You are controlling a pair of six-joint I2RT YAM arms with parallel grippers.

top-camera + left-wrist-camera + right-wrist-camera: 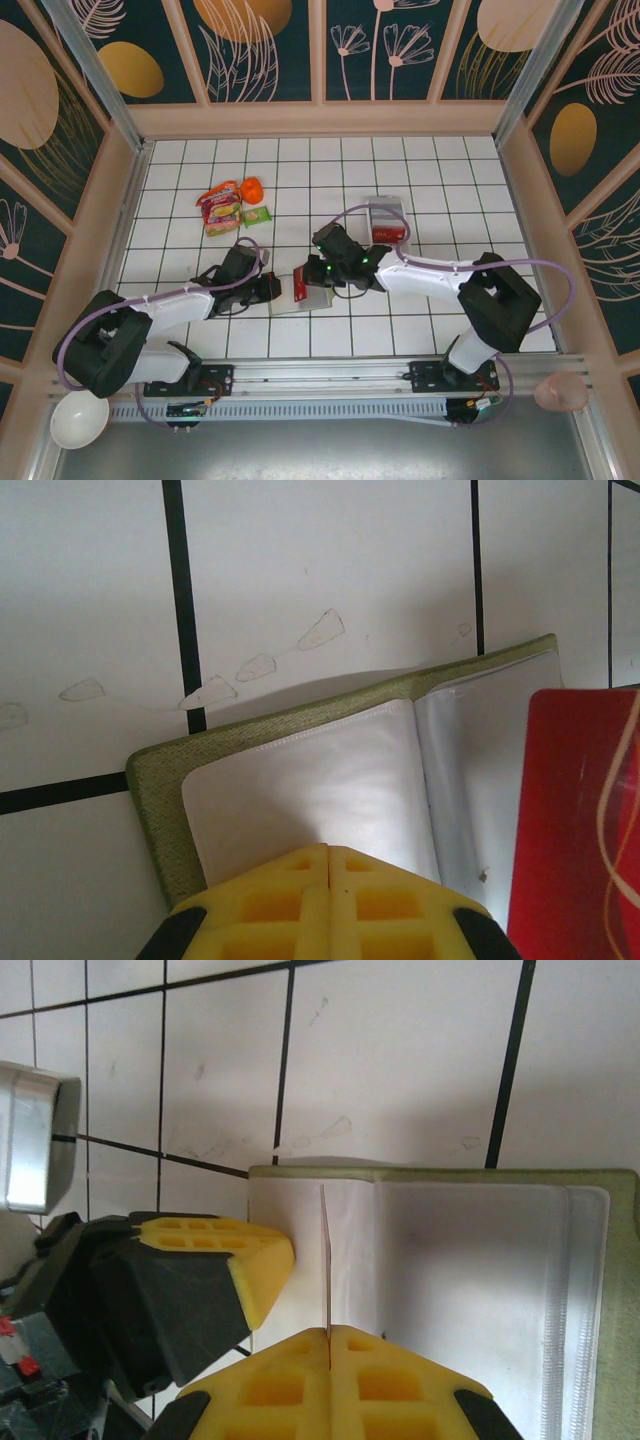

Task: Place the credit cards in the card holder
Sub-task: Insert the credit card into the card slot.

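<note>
The card holder (287, 303) lies open on the tiled table, olive-green outside (150, 790) and pale inside (470, 1260). My right gripper (329, 1332) is shut on a red credit card (326, 1250), seen edge-on and standing upright over the holder's left inner panel. In the left wrist view the card's red face (565, 820) shows at the right. My left gripper (328, 850) is shut on the holder's left panel. Its yellow fingers (255, 1260) sit just left of the card. From above, the two grippers (272, 290) (315, 275) meet over the holder.
Red-orange and green snack packets (224, 208) lie at the back left. A white tray (386, 212) with something red (386, 233) at its near end stands behind the right arm. A white bowl (78, 420) and a pink cup (560, 392) sit at the near corners.
</note>
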